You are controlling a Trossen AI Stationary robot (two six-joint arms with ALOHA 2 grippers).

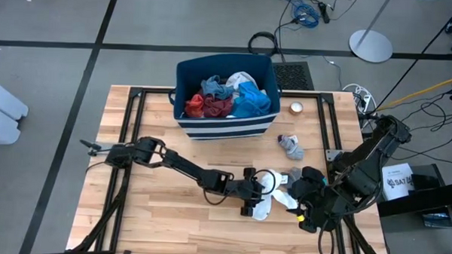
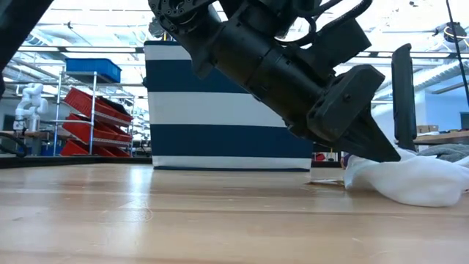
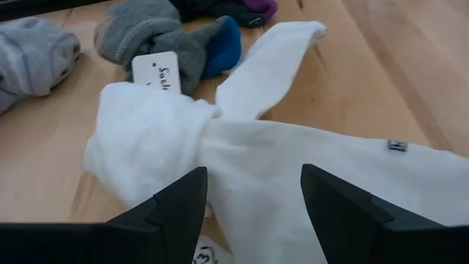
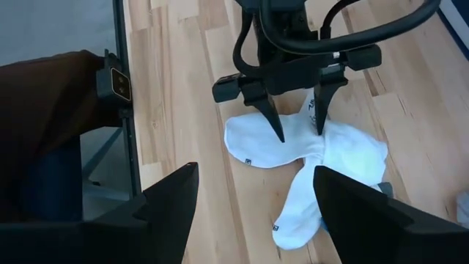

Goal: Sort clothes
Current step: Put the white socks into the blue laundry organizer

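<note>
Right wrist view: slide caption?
Left gripper, jaws open, straddles the white socks on the wooden table.

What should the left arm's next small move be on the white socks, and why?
Probably close the left gripper. Its open fingers are down on either side of the bunched middle of the white socks, so a pinch there should catch fabric. The right gripper hovers open nearby.

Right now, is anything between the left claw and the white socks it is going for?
Nothing visible. The left claw stands open directly over the white socks, its fingertips at the cloth. The grey sock bundle with its paper tag lies beyond the white socks, not in the way.
</note>
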